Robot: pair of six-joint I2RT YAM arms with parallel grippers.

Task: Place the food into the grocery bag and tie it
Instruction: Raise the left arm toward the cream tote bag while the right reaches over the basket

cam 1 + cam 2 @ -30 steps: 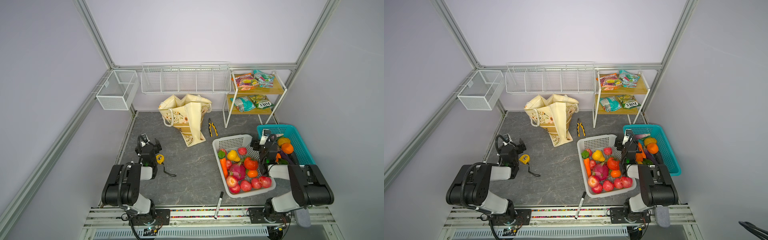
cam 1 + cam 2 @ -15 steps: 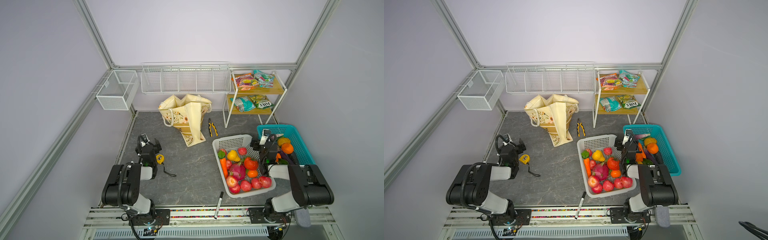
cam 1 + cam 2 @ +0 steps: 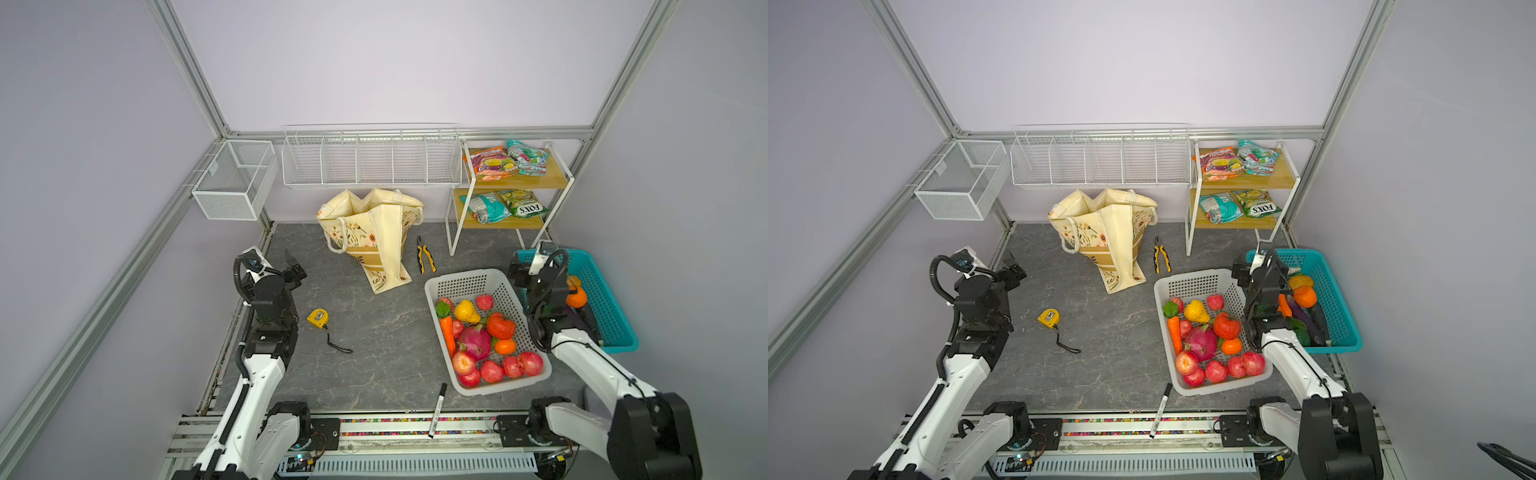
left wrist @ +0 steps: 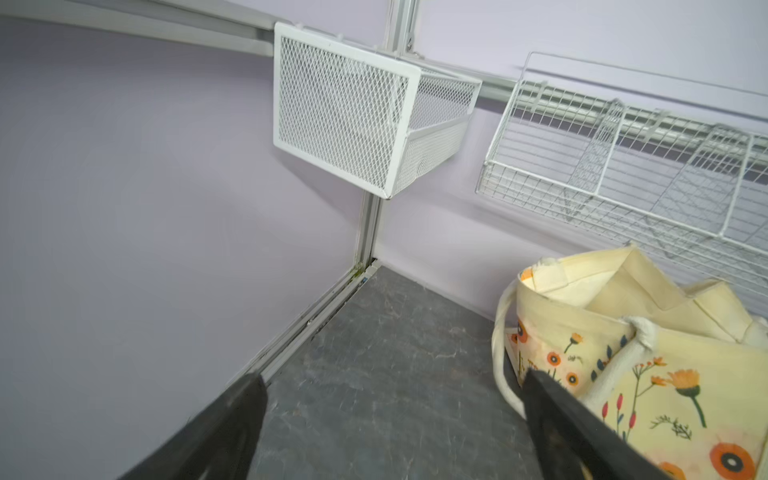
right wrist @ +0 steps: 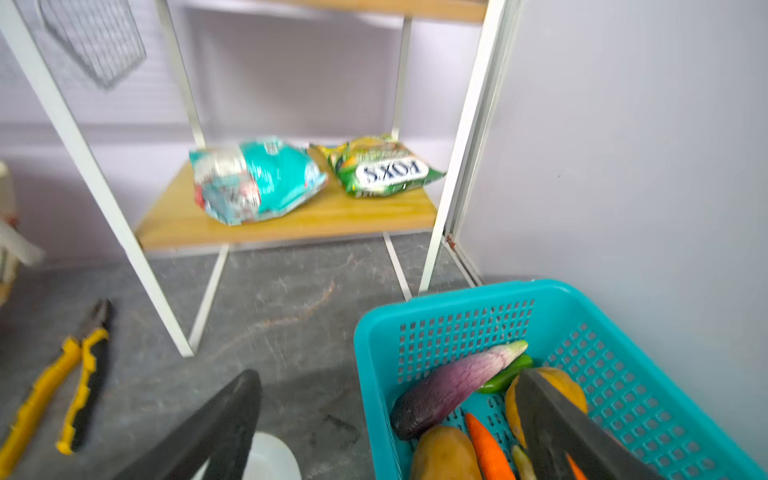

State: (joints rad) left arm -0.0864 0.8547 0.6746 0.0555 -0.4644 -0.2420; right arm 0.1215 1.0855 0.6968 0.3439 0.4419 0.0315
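- The grocery bag [image 3: 370, 232] stood at the back of the table [image 3: 374, 332] under the wire rack [image 3: 370, 166]. Its mouth was open and a rope handle hung down its front.
- The tomato [image 3: 500, 326], yellow pear [image 3: 466, 311] and orange [image 3: 505, 346] lay in the white basket [image 3: 465, 282], to the right of the bag and well apart from it.
- The snack packet [image 3: 492, 164] lay on the top board of the shelf [image 3: 515, 183] in the back right corner.
- I read the right pincer [image 5: 388, 378] as spread wide and holding nothing. It hung over the rim of the teal basket [image 5: 457, 303], with one finger above the vegetables inside.
- I read the left pincer [image 4: 392, 380] as equally wide and empty. It was above bare table near the left wall, pointing towards the back left corner without touching the bag.
- The pliers [image 3: 426, 259] lay just right of the bag.
- The tape measure [image 3: 318, 318] lay beside the left arm.
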